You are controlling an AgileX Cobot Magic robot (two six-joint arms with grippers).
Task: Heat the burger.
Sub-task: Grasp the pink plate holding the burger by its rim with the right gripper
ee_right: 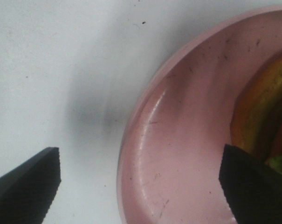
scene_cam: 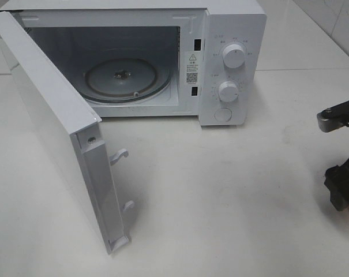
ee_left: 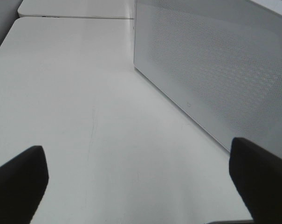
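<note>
Microwave door [scene_cam: 47, 144] hangs open to the front left, and its latch hooks [scene_cam: 120, 154] jut from the free edge into the approach lane. The cavity mouth is reachable from the front-right, with only the glass turntable [scene_cam: 125, 78] on its floor. Table [scene_cam: 220, 190] before the control panel [scene_cam: 229, 69] is open. The door's outer face walls off one side of the left gripper [ee_left: 136, 154].

Microwave [scene_cam: 237, 23], front frame: white sticker [scene_cam: 191, 68] bearing a warning triangle and a square code, print too small to read | upper dial [scene_cam: 234, 56], lower dial [scene_cam: 227, 91]: surrounding captions illegible | door [ee_left: 215, 70]: tiny mark [ee_left: 189, 103], unreadable
</note>
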